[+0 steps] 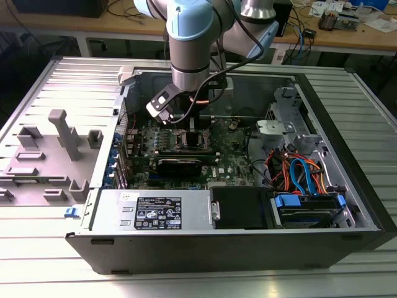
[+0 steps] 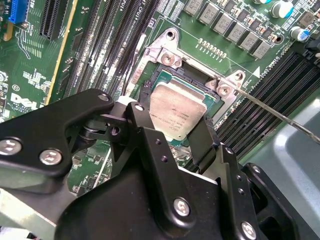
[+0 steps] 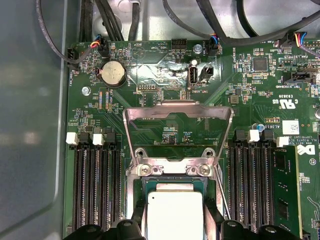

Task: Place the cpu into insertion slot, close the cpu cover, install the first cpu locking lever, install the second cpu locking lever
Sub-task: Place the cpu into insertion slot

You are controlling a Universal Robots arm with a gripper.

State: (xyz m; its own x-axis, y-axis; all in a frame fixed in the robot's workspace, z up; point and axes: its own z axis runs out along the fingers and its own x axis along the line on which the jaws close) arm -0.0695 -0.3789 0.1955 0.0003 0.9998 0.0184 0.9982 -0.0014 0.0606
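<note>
The cpu [image 2: 176, 110], in the second wrist view, lay over the socket [image 2: 182, 76] of the green motherboard [image 2: 100, 45]. It was pinched in the gripper [image 2: 172, 120], whose black fingers [image 2: 145, 135] pressed its two opposite edges. A thin locking lever [image 2: 280, 116] ran out from the socket's corner. In the first wrist view the gripper [image 3: 175, 225] clamped the cpu [image 3: 175, 212] over the socket, and the cpu cover [image 3: 177, 104] stood swung open just beyond the socket. In the exterior view the gripper [image 1: 186, 127] reached down to the socket inside the open computer case [image 1: 248, 248].
</note>
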